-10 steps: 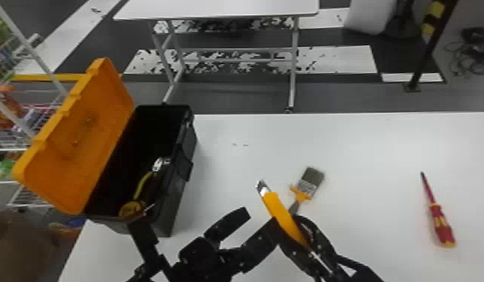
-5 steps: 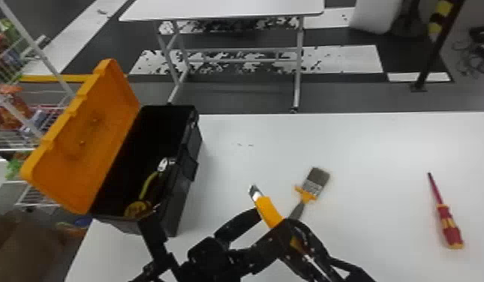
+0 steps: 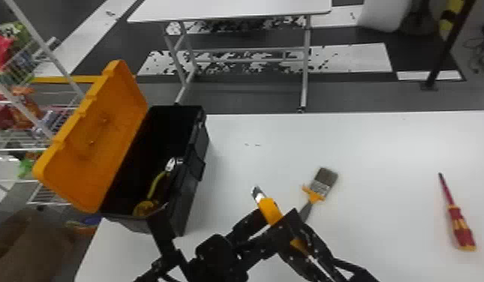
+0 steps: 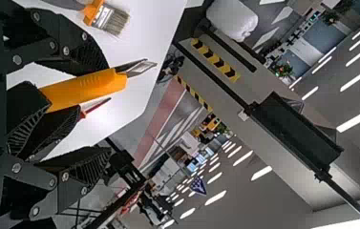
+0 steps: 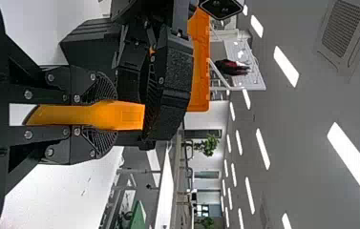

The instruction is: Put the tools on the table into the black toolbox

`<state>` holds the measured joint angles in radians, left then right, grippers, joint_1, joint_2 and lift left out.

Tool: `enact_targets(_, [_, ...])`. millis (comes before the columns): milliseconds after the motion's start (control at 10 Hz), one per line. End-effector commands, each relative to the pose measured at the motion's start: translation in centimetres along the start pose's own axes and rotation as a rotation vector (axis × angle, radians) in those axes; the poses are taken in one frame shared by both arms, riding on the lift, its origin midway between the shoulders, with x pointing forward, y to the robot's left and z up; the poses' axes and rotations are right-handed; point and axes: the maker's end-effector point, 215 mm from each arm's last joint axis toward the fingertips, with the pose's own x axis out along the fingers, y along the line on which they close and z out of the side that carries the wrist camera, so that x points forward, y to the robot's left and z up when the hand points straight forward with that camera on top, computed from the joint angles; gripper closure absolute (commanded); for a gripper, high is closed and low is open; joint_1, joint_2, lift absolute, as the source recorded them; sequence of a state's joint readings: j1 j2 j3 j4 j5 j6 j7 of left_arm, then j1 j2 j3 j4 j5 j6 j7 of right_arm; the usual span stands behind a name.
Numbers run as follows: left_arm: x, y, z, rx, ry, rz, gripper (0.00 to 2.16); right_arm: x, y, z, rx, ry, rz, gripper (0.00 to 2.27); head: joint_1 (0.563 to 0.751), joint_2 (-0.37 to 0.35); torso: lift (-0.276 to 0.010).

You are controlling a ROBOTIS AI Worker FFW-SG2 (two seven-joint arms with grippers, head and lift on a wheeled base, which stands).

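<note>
Over the table's near part, my left gripper (image 3: 278,214) is open around the yellow cutter (image 3: 271,210); my right gripper (image 3: 299,240) is shut on the cutter's handle. The left wrist view has the cutter (image 4: 89,87) between my left gripper's (image 4: 107,109) parted fingers. In the right wrist view my right gripper (image 5: 114,115) clamps its orange body (image 5: 127,114), the end against the left gripper. The brush (image 3: 323,182) lies just beyond; the red screwdriver (image 3: 456,221) lies far right. The black toolbox (image 3: 194,187) stands open at left, with pliers (image 3: 156,183) and a yellow item (image 3: 143,208) inside.
The toolbox's orange lid (image 3: 98,138) leans out to the left. Wire shelving (image 3: 17,148) with colourful packets is beyond it. Another white table (image 3: 229,9) stands past the far edge of the work table (image 3: 364,146).
The left gripper has shifted right toward the right gripper, and the cutter has come left in between its fingers. The head view has turned slightly left. The brush and screwdriver lie undisturbed.
</note>
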<state>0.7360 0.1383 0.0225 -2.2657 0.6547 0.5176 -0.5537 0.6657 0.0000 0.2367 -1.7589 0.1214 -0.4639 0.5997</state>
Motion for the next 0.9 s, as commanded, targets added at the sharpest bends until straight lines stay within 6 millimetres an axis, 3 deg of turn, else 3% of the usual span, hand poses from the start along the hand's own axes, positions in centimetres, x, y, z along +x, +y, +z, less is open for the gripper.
enact_targets(0, [0.1, 0.1, 0.0, 0.013, 0.005, 0.003, 1.18, 0.0, 0.0, 0.0, 0.001, 0.000, -0.001, 2.14, 0.695, 0.202, -0.075])
enact_targets(100, [0.0, 0.2, -0.1, 0.024, 0.011, 0.002, 1.44, 0.0, 0.0, 0.0, 0.001, 0.000, -0.001, 2.14, 0.695, 0.202, -0.075])
enact_targets(200, [0.0, 0.2, -0.2, 0.036, 0.016, 0.000, 1.88, 0.0, 0.0, 0.1, 0.000, -0.003, -0.002, 2.14, 0.695, 0.202, -0.075])
enact_targets(400, [0.0, 0.3, -0.2, 0.046, 0.019, 0.000, 2.07, 0.0, -0.1, 0.2, 0.003, -0.009, -0.006, 2.12, 0.695, 0.202, -0.075])
enact_targets(500, [0.0, 0.1, -0.1, 0.050, 0.019, -0.007, 2.08, -0.3, -0.4, 0.5, 0.006, -0.022, -0.023, 1.88, 0.695, 0.200, -0.075])
enact_targets(700, [-0.1, 0.2, 0.0, 0.051, 0.017, -0.007, 2.08, -0.9, -0.9, 1.9, 0.000, -0.069, -0.054, 0.34, 0.695, 0.190, -0.075])
enact_targets(800, [-0.1, 0.2, 0.0, 0.050, 0.016, -0.009, 2.08, -1.0, -1.1, 1.7, 0.001, -0.066, -0.062, 0.17, 0.695, 0.183, -0.075])
